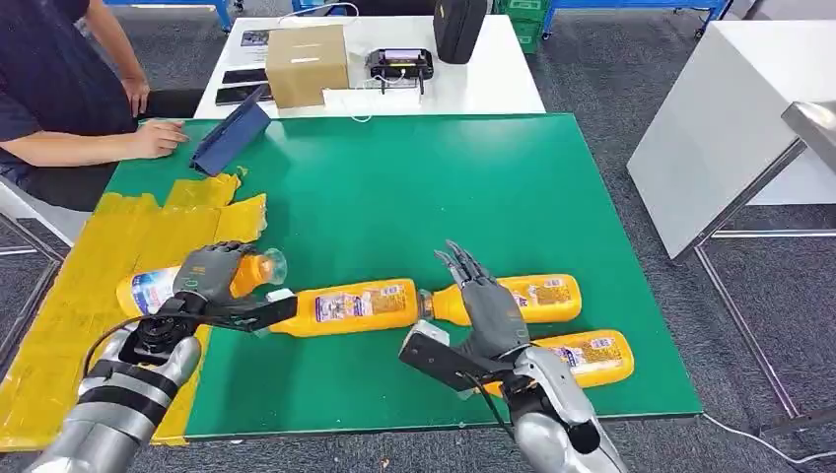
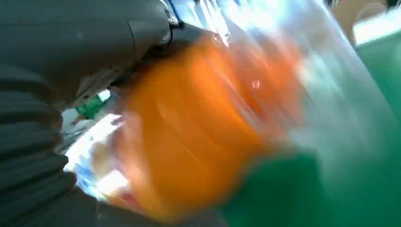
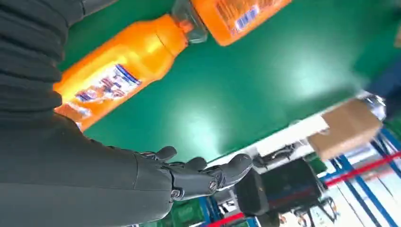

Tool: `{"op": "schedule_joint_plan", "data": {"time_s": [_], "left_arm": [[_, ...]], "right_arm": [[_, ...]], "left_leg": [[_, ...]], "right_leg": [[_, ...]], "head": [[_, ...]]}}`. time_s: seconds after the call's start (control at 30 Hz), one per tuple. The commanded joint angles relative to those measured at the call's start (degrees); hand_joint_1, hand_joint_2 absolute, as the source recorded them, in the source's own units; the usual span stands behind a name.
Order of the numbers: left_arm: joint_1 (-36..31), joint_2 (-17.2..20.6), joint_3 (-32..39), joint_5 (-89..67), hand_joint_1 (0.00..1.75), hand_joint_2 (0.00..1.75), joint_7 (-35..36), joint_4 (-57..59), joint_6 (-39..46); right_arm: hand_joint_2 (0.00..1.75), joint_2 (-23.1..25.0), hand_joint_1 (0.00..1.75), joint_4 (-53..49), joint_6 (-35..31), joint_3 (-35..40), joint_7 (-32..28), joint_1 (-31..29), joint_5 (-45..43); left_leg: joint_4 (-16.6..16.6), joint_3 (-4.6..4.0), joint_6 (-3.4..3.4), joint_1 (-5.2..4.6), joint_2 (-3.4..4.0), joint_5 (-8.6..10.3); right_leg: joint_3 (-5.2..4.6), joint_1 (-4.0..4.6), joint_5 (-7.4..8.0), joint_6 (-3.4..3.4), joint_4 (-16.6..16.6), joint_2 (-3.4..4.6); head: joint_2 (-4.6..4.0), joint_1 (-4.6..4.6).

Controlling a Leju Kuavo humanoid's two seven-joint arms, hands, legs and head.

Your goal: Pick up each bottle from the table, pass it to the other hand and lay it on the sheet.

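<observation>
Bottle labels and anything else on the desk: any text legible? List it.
None can be read.
Bottle held by the left robot hand: label blurred.
Middle bottle: label too small.
Two right bottles: print and barcode unreadable.
Cardboard box: no readable marking.

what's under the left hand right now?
An orange bottle lying on the yellow sheet; the left hand wraps its neck end. The bottle's middle and the contact under the palm are covered.
</observation>
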Motion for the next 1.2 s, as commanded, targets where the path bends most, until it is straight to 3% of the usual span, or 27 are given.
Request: {"op": "schedule_joint_plan", "data": {"time_s": [0.03, 0.1, 0.13, 0.6, 0.73, 0.97, 1.2], "left_arm": [[-7.97, -3.28, -2.46, 4.65, 0.00, 0.00, -4.73, 11.64, -2.39], [-9.69, -4.14, -3.53, 6.72, 0.00, 0.00, -6.52, 12.04, -3.82], [-10.15, -4.23, -4.30, 7.31, 0.00, 0.00, -6.39, 11.96, -4.22], [-10.70, -3.78, -6.64, 13.81, 0.00, 0.00, -9.74, 8.42, -7.45], [-10.64, -4.38, -5.75, 20.84, 0.00, 0.00, -12.17, 4.91, -9.54], [-4.13, -6.79, 0.42, 40.25, 0.00, 0.00, -14.18, -9.35, -12.64], [2.68, -11.71, 6.27, 54.77, 0.00, 0.00, -13.52, -22.78, -12.25]], "right_arm": [[1.75, -1.09, 0.00, 24.27, 5.15, 0.31, -0.77, -17.15, -0.84], [1.75, -1.52, 0.00, 32.89, 11.29, 1.87, -0.31, -24.38, -1.66], [1.75, -1.06, 0.00, 35.73, 11.29, 1.69, -1.36, -26.22, -1.93], [1.75, 0.78, 0.00, 41.26, 12.29, 4.22, -4.90, -28.88, -2.91], [1.75, 2.20, 0.00, 43.69, 13.26, 8.35, -7.57, -29.58, -2.79], [1.75, 5.46, 0.00, 47.89, 10.53, 12.77, -10.74, -31.32, -2.09], [1.75, 8.20, 0.00, 49.00, 9.84, 14.77, -12.37, -31.70, -2.23]], "left_leg": [[0.10, -0.07, -0.07, 0.10, -0.09, 0.05], [0.05, -0.11, 0.02, 0.04, -0.03, 0.11], [0.11, -0.23, 0.03, 0.05, -0.04, 0.19], [0.12, -0.60, 0.03, 0.04, -0.13, 0.45], [0.11, -0.69, 0.04, 0.05, -0.08, 0.47], [0.11, -0.66, 0.03, 0.05, -0.03, 0.41], [0.05, -0.75, 0.07, 0.01, -0.01, 0.48]], "right_leg": [[-0.02, 0.07, 0.07, -0.11, 0.03, 0.34], [-0.08, 0.02, 0.10, 0.02, 0.02, 0.19], [-0.17, 0.03, 0.19, 0.05, 0.06, 0.32], [-0.51, 0.04, 0.41, 0.16, 0.11, 0.26], [-0.61, 0.06, 0.44, 0.18, 0.10, 0.24], [-0.58, 0.04, 0.41, 0.16, 0.11, 0.39], [-0.67, 0.03, 0.46, 0.22, 0.06, 0.18]], "head": [[0.00, 0.02], [0.00, 0.02], [0.00, 0.00], [0.00, 0.00], [0.00, 0.02], [0.00, 0.02], [0.00, 0.02]]}}
